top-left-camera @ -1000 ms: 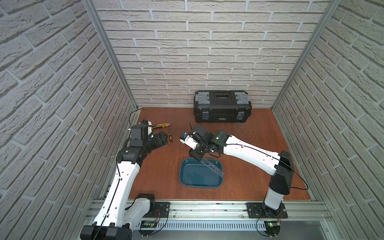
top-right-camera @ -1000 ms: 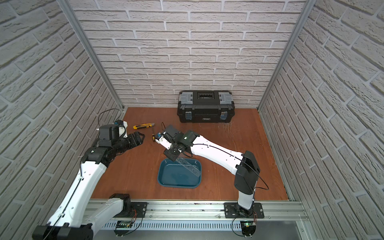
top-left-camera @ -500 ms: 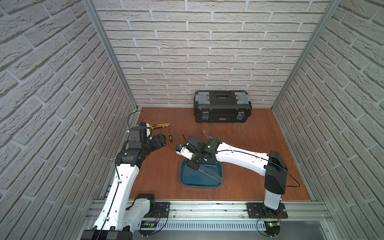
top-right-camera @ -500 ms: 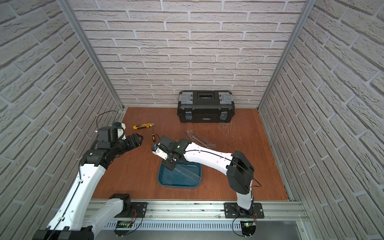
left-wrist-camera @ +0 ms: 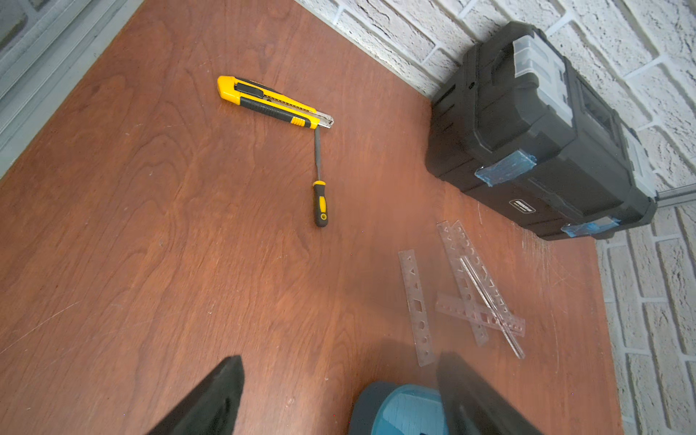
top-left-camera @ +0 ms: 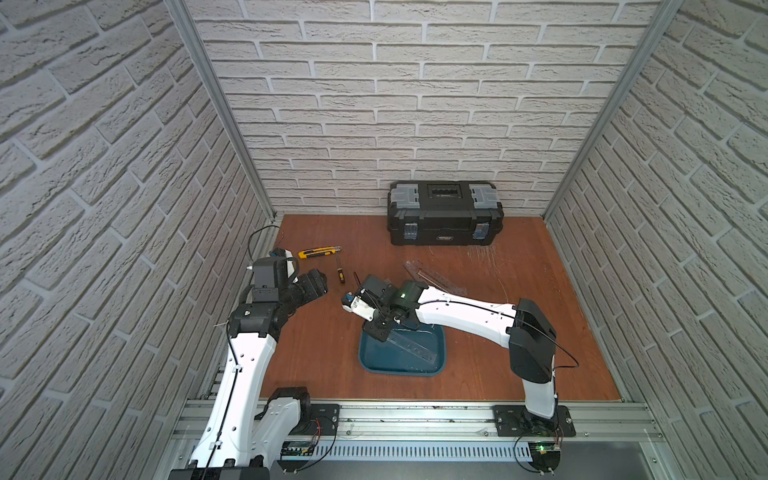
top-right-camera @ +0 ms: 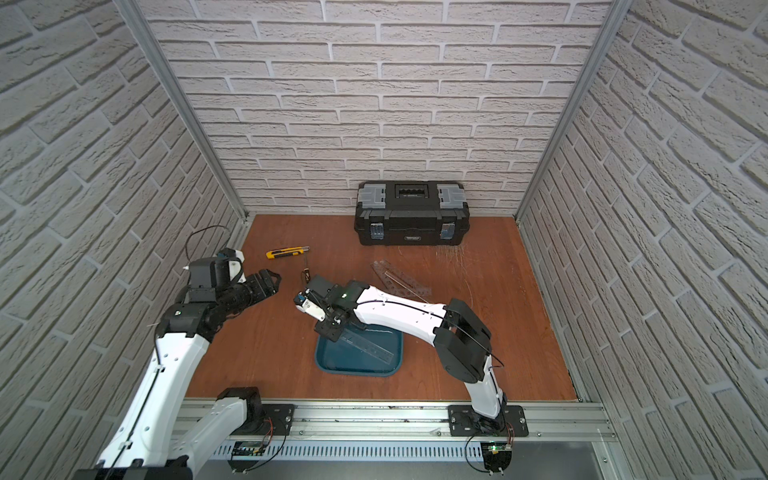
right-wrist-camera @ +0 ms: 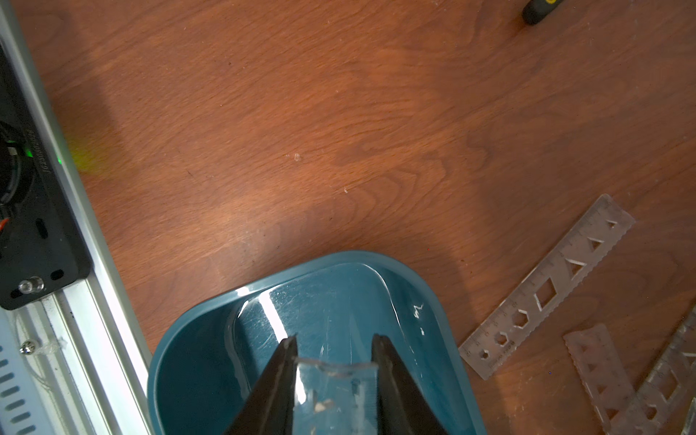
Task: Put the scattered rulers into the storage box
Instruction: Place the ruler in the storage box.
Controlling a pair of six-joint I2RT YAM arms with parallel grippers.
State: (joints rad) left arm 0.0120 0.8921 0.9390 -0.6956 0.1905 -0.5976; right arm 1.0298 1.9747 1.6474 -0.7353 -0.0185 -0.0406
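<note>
Two white arms, black joints, thin black cables, black taper-fingered left hand and right hand.

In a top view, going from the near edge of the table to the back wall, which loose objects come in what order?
storage box → loose rulers → utility knife → black toolbox. The screwdriver is left out: its depth overlaps the rulers and the knife.
</note>
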